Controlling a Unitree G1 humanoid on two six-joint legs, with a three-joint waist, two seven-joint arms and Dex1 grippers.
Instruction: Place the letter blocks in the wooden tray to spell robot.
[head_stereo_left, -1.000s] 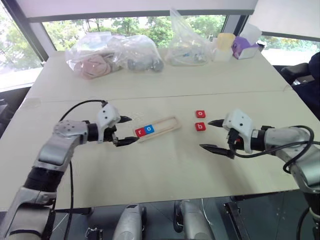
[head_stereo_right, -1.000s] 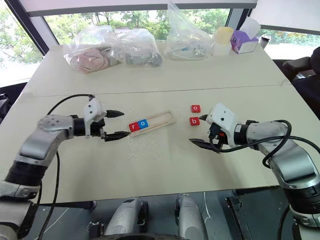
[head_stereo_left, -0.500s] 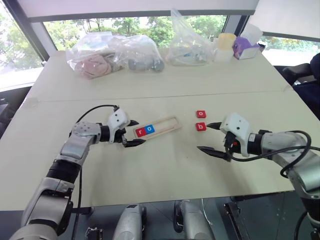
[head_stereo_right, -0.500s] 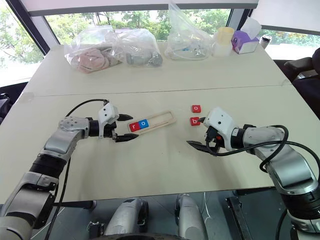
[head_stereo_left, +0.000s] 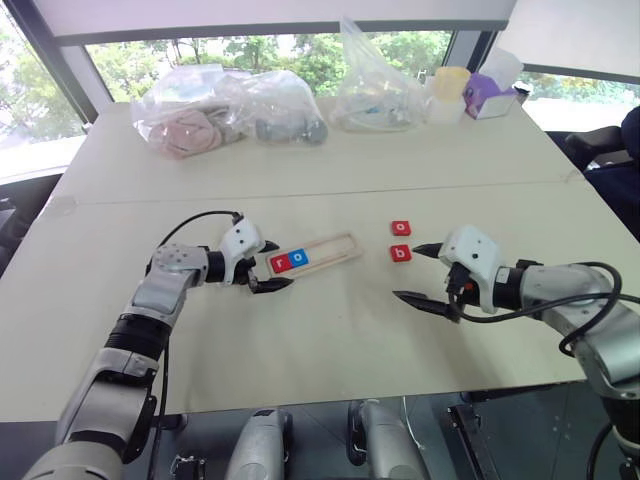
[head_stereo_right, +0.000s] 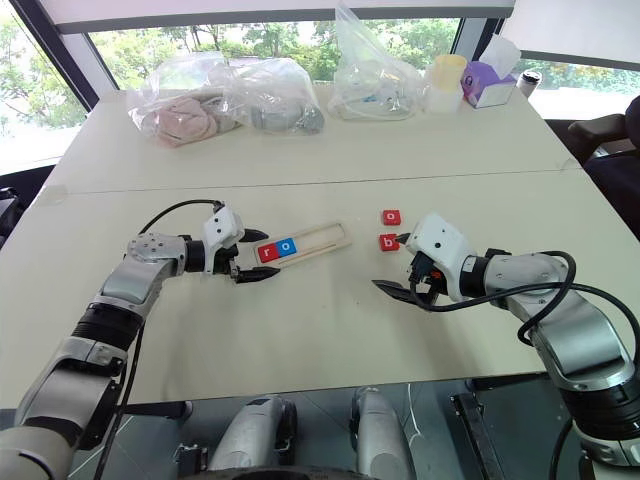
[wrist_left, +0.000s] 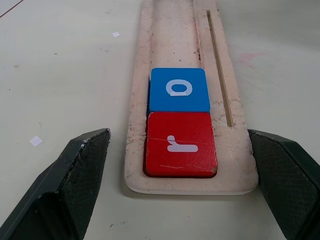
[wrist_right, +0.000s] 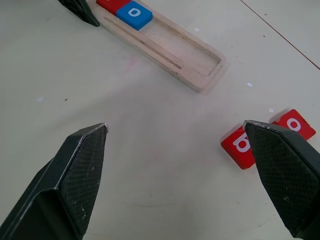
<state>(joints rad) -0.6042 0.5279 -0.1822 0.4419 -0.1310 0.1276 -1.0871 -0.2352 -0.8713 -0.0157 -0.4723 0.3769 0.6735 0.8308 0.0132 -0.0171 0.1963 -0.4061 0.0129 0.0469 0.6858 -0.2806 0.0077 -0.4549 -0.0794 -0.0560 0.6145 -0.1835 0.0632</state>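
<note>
Letter blocks so far: we have a red square "r" tile (wrist_left: 180, 145) and blue "o" tile (wrist_left: 179, 89) seated at the left end of the long light-wood tray (head_stereo_left: 335, 246). Red "b" (head_stereo_left: 401, 253) and "o" (head_stereo_left: 401, 228) tiles lie on the table, right of it. Our left gripper (head_stereo_left: 268, 265) and right gripper (head_stereo_left: 421, 273) gape wide, empty. Three slots remain.

Both arms reached inward over the worktop (head_stereo_left: 330, 330), well apart. The left gripper (head_stereo_left: 268, 265), left of centre, pointed right with its fingers (wrist_left: 75, 185) spread wide and empty. The right gripper (head_stereo_left: 420, 273), right of centre, pointed left, likewise spread and empty.
</note>
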